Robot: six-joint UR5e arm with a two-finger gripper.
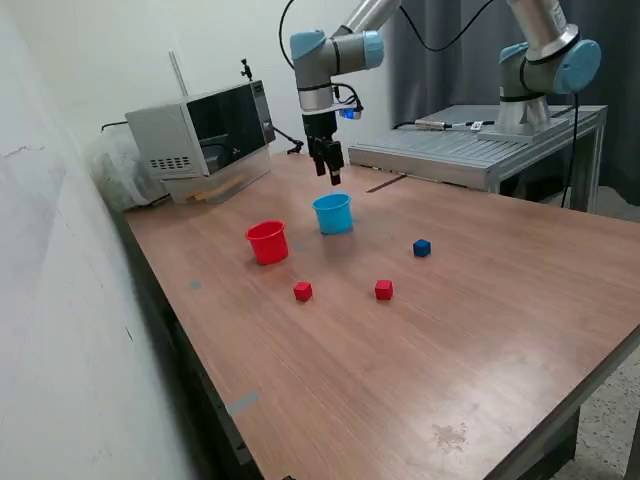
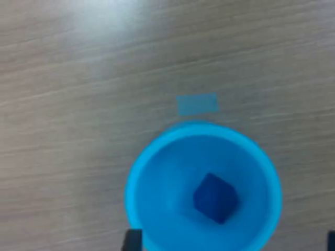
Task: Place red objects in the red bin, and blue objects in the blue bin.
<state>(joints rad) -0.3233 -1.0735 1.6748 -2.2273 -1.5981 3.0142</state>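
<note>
Above the blue bin (image 1: pixel 333 212) the gripper (image 1: pixel 334 178) hangs clear of the rim, wide open. One blue cube (image 2: pixel 215 197) lies inside the bin. Beside the bin stands the red bin (image 1: pixel 267 241); nearer the viewer lie two red cubes (image 1: pixel 303 291) (image 1: pixel 384 289) and a second blue cube (image 1: pixel 422 247), all on the table (image 1: pixel 480 330).

Arm: reaches in from above and behind, forearm angled down, blue-capped joints bent at the wrist.
Wrist: vertical, pointing straight down.
Claw (image 1: pixel 333 176): hangs in the air, dark fingers pointing down, wide open with nothing between them.
</note>
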